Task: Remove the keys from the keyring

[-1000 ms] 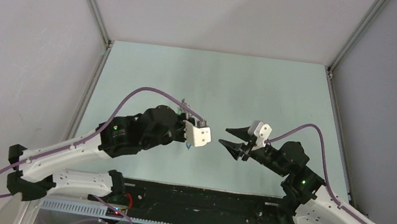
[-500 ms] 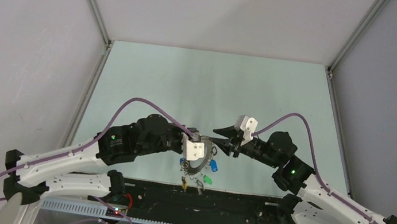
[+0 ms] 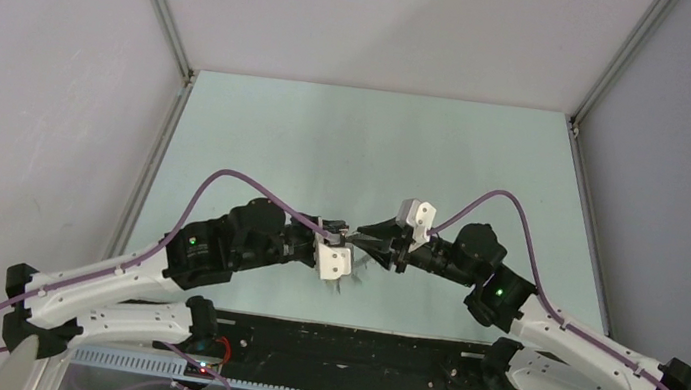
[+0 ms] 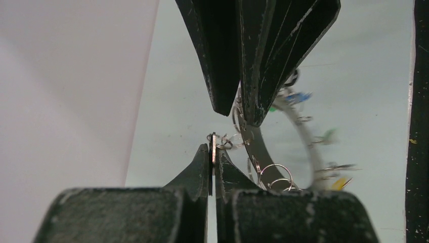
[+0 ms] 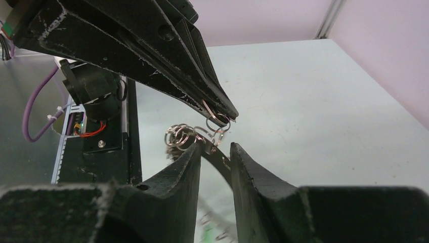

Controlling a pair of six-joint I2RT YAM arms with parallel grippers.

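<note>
**Keyring held aloft between two claws**

The keyring (image 4: 255, 144), its keys (image 4: 298, 96) dangling and blurred, hangs above the worktop (image 3: 328, 142). The left claw (image 4: 212, 152) pinches a small split ring (image 5: 217, 120), likely to work it off. The right claw (image 5: 214, 147) straddles the wire, grip unclear.

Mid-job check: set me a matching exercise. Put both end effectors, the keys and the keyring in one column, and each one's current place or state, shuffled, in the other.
Things:
1. left end effector
2. right end effector
3. keys
4. keyring

Places or states:
A. fingers either side of the big ring's band
B. shut on a small wire ring
C. curved grey band between the two end effectors
D. strung along the band, coloured heads blurred

Pairs: 1-B, 2-A, 3-D, 4-C
</note>
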